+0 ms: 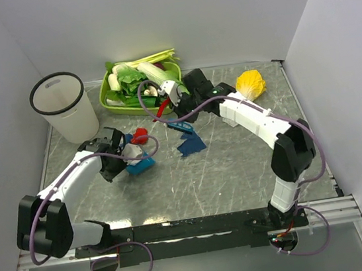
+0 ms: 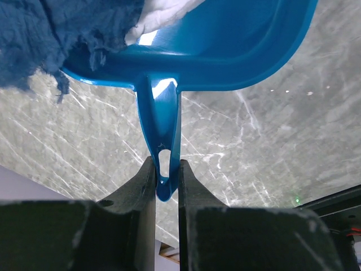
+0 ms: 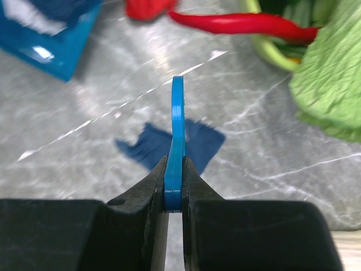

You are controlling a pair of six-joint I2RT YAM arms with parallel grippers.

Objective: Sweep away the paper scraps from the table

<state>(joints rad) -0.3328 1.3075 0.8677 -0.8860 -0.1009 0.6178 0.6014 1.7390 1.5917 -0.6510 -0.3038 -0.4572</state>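
While the left jaws pinch the handle of the part-filled light-blue plastic dustpan point(image 2: 225, 51) and the right jaws clamp a thin blue plastic sweeper point(image 3: 177, 124), sweeping looks mid-way; next, push the flat dark-blue paper scrap point(image 3: 144, 149), on the grey-green marbled bench point(image 1: 239, 174) just beside the sweeper, into the pan.

Table point(image 1: 239, 174) bears bin point(image 1: 76, 126), tray point(image 1: 104, 97), blue scrap point(image 1: 191, 145), perhaps a yellow cabbage point(image 1: 250, 84).
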